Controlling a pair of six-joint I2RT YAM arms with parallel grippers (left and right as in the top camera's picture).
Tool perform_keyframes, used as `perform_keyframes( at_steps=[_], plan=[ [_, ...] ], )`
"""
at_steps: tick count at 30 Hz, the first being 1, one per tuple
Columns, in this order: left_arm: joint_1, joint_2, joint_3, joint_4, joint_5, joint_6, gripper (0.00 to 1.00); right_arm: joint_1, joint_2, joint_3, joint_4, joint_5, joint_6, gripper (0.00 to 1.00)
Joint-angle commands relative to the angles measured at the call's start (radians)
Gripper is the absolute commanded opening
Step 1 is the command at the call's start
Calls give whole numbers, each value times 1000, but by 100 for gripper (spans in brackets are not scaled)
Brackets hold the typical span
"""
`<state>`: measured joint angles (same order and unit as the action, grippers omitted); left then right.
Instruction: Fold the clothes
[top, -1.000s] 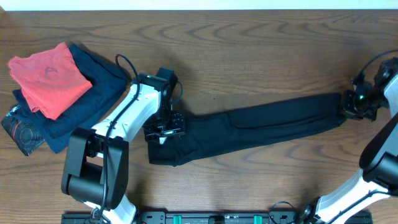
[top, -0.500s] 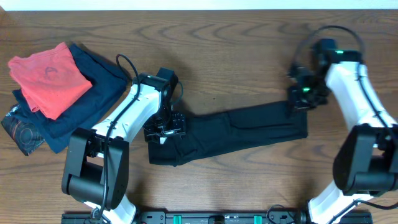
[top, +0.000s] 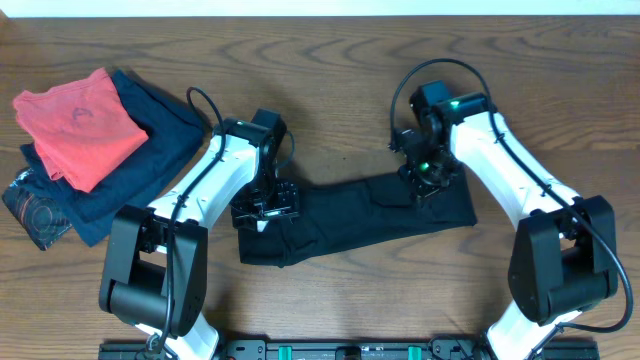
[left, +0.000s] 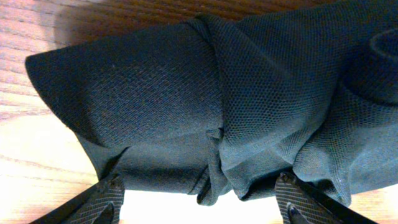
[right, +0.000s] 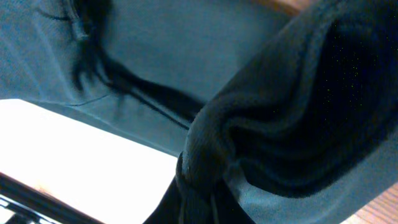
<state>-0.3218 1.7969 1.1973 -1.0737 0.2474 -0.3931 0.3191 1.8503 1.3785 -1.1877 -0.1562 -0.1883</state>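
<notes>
I am folding the shirt's right end over toward the left.

The black shirt (top: 350, 218) lies as a long strip on the table (top: 350, 80). My right gripper (top: 425, 182) has its jaws closed on the lifted right end. My left gripper (top: 265, 212) sits wide open over the left end, gripping nothing. Next, I think: carry across, lay flat, let go.

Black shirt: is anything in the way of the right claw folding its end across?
Only the left gripper, sitting on the far end of the black shirt. Between it and the right gripper lies just bare cloth.
</notes>
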Motion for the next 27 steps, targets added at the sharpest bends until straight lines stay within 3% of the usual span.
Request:
perform_keyframes(
  at_steps=[1, 2, 6, 8, 12, 13, 21, 27],
  plan=[
    [0, -14, 17, -6, -10, -2, 80, 33, -6, -7, -2, -2, 9, 21],
    [0, -14, 17, -6, -10, -1, 80, 37, -6, -7, -2, -2, 8, 28],
    [0, -14, 17, -18, -10, -2, 84, 48, -6, -7, -24, -3, 3, 29],
    [0, -14, 17, -24, -10, -2, 84, 43, -6, -6, -18, 90, 22, 31],
    [0, -14, 17, -23, -26, -2, 89, 9, -8, 3, -6, 419, 274, 34],
    [0, -14, 17, -23, -37, -2, 95, -3, -8, 3, -6, 446, 303, 34],
    [0, -13, -6, 29, -82, -2, 99, -120, -8, 3, -1, 411, 356, 35],
    [0, -1, -84, 147, 40, 17, 99, -150, -8, 3, 0, 391, 352, 35]
  ],
)
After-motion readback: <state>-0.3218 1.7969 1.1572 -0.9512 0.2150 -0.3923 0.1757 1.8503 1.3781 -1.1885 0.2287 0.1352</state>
